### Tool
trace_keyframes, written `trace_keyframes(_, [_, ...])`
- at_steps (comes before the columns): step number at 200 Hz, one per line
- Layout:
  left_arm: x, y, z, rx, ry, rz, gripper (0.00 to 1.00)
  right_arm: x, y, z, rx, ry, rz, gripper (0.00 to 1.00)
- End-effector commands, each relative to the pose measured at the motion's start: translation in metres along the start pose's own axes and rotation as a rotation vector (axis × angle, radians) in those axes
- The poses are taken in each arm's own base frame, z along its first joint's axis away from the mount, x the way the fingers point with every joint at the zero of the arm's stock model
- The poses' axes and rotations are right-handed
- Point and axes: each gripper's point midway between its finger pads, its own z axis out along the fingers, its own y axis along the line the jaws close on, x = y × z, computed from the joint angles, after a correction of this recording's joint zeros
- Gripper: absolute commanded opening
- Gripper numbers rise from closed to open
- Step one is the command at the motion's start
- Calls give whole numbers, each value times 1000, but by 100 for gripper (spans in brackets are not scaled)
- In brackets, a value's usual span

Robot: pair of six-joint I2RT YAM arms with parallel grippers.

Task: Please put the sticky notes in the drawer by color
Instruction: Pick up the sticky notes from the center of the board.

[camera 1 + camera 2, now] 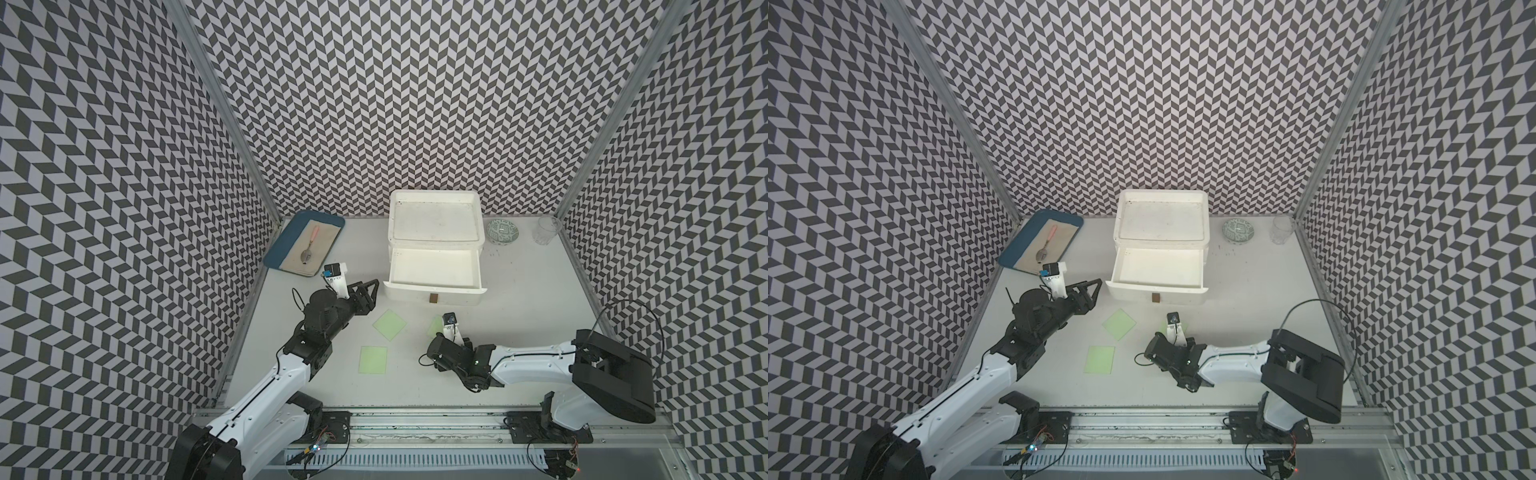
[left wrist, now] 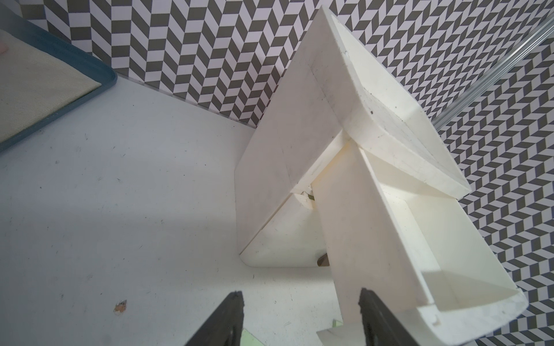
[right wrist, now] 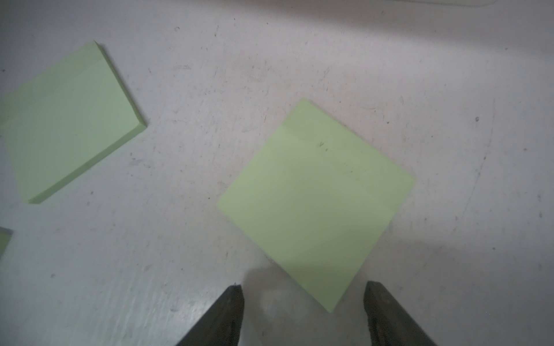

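Green sticky notes (image 1: pixel 389 325), three in all, lie flat on the white table (image 1: pixel 519 324) just near of the open drawer (image 1: pixel 432 286), which looks empty. The right gripper (image 3: pixel 302 287) hangs low over the rightmost note (image 3: pixel 314 203), jaws apart and gripping nothing, probably lined up to pinch a thin corner. The left gripper (image 2: pixel 299 295), also spread and empty, sits beside the drawer's left front corner, likely keeping the drop path clear. No blue or pink notes show.

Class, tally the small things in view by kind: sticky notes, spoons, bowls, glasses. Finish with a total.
Green sticky notes: 3
Spoon: 1
Bowl: 1
Glass: 1
Total: 6
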Motion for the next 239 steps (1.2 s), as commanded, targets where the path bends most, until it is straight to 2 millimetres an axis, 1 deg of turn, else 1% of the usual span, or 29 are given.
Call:
trace_keyframes(1, [-4,-2,-3,15,-19,11,65,-6,9,-12,-61,-25,-15,67])
trace_keyframes(15, [-4,-3,-3,20,-18,9,65,-14,13,-23,-92,-59,-15,67])
trace_keyframes(35, [-3,-3,-2,27,-14,3,65,-22,12,-33,-120,-99,5,67])
trace_keyframes(39, [-2,-4,-2,28,-13,2,65,-24,11,-34,-120,-107,12,69])
trace_keyframes(51, [-2,-4,-2,31,-14,2,65,-31,9,-38,-116,-128,36,80])
trace_keyframes(62, [-2,-4,-1,31,-12,1,65,-39,7,-39,-105,-166,54,86])
trace_keyframes(73, [-1,-3,0,32,-10,0,65,-47,5,-38,-85,-206,72,90])
trace_keyframes(87, [0,-4,-1,34,-8,2,65,-56,11,-35,-86,-234,77,91])
trace_keyframes(109, [-3,-4,-2,33,-15,8,65,-64,22,-25,-63,-255,54,91])
trace_keyframes(117, [-3,-5,-3,35,-18,9,65,-67,22,-20,-40,-267,46,90])
trace_keyframes(136, [-2,-5,-3,36,-15,13,65,-72,15,-2,-12,-240,41,83])
trace_keyframes(153, [-2,-4,-4,36,-17,14,65,-76,5,10,-37,-210,56,81])
trace_keyframes(178, [-1,-3,-4,34,-19,12,65,-93,-4,12,-19,-267,49,80])
trace_keyframes(191, [-1,-3,-3,31,-18,13,65,-98,-6,16,-18,-272,55,80])
trace_keyframes(211, [-2,-3,-4,30,-19,18,65,-93,-3,23,-38,-250,52,80])
trace_keyframes(220, [-2,-3,-4,28,-20,17,65,-87,1,27,-57,-228,41,79])
trace_keyframes(239, [-2,-2,-3,25,-19,18,65,-71,1,40,-57,-175,26,79])
